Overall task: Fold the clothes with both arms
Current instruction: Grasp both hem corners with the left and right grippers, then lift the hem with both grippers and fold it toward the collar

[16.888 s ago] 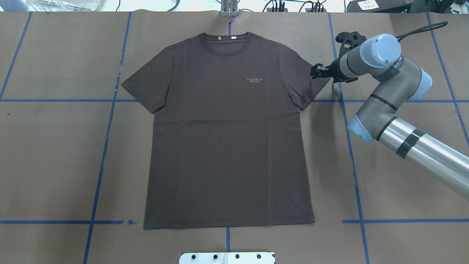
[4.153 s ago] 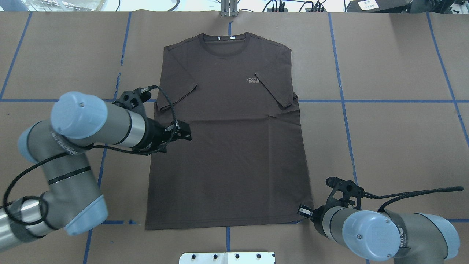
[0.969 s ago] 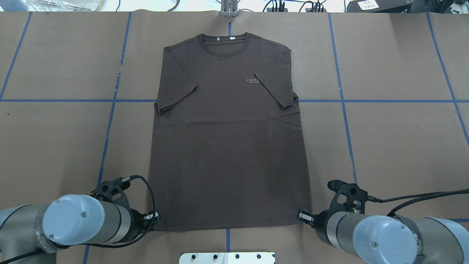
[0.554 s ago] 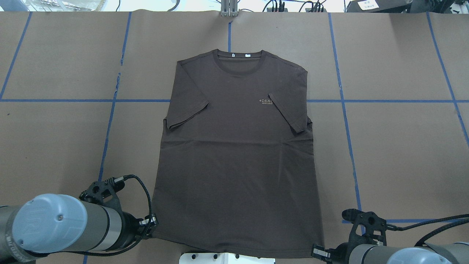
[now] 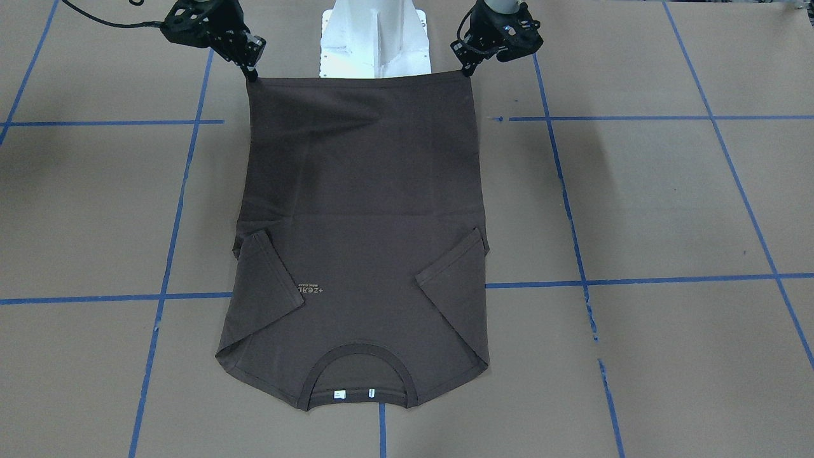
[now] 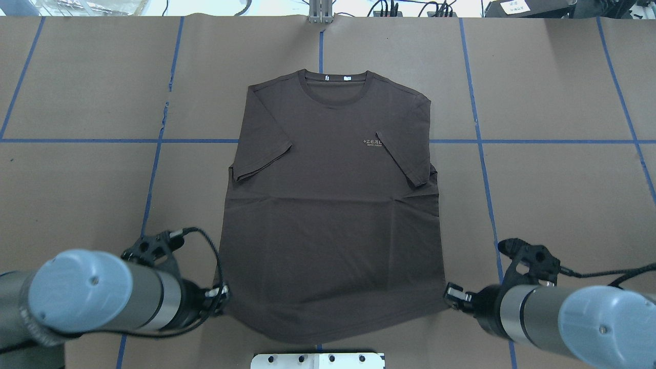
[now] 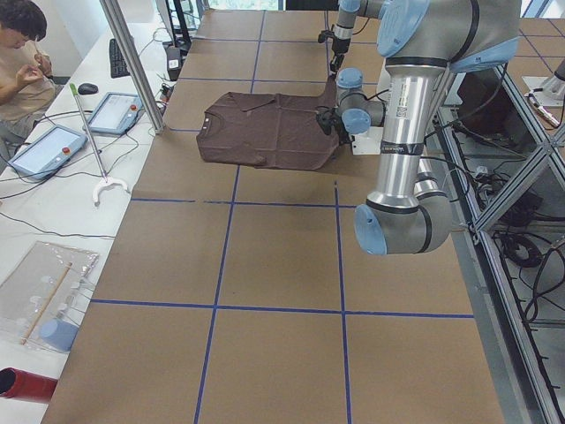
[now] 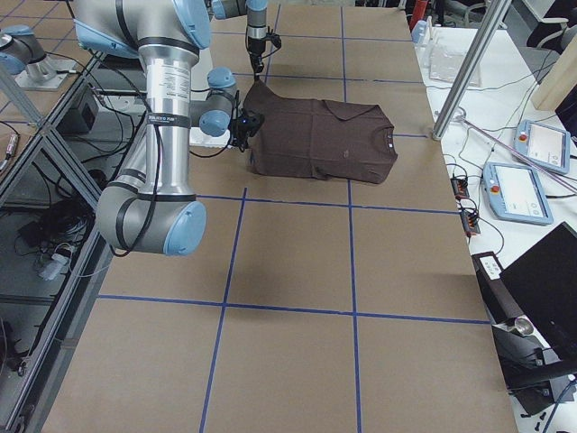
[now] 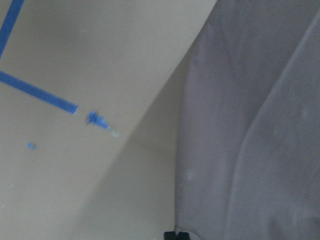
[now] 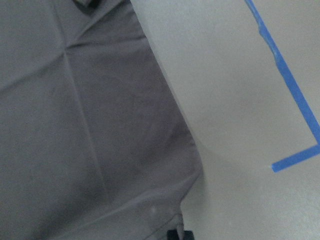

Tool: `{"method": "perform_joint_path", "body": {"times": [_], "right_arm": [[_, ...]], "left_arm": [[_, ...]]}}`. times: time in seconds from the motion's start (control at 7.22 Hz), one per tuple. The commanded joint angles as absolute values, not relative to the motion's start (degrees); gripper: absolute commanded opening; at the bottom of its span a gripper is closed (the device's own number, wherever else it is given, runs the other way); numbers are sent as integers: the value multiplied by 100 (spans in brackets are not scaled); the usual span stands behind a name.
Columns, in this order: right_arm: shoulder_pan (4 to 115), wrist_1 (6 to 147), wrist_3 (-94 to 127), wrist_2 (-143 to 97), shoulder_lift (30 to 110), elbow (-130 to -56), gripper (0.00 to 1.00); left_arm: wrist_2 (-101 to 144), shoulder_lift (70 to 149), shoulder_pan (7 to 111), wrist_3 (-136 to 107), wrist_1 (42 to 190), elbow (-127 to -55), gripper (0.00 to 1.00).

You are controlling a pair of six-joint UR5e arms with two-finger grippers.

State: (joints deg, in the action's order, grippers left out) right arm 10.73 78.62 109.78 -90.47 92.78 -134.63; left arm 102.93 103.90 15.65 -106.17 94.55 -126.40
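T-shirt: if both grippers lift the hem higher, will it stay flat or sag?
Likely floppy: the T-shirt hem bows between the left gripper and right gripper. Probably light, hanging from two corner pinches. The folded-in sleeves may slip open.

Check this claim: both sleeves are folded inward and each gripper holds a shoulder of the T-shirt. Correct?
No. The sleeves are folded inward, but the left gripper and right gripper hold the T-shirt by its hem corners, not its shoulders; the overhead exterior view shows this.
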Motion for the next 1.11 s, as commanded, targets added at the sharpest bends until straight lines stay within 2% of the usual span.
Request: {"method": "perform_joint_path", "body": {"times": [0.0, 0.28, 0.55, 0.83, 0.97], "right_arm": [[2156, 8049, 10226, -9628, 8591, -12905, 0], [3081, 8707, 9480, -10028, 7634, -12099, 0], [4039, 8798, 8319, -10343, 6990, -11036, 0], [4331, 8719, 8130, -10353, 5755, -9413, 0], [4368, 8658, 8121, -10336, 5557, -9039, 0]], "left_arm": [[10318, 11056, 2423, -10205, 9483, -11816, 0], [10327, 11354, 3283, -9364, 9518, -11323, 0], [10318, 11811, 3672, -9141, 10286, -10254, 0], [10301, 12074, 4189, -9106, 10818, -9601, 0], [10266, 12468, 4262, -9105, 10976, -9050, 0]]}}
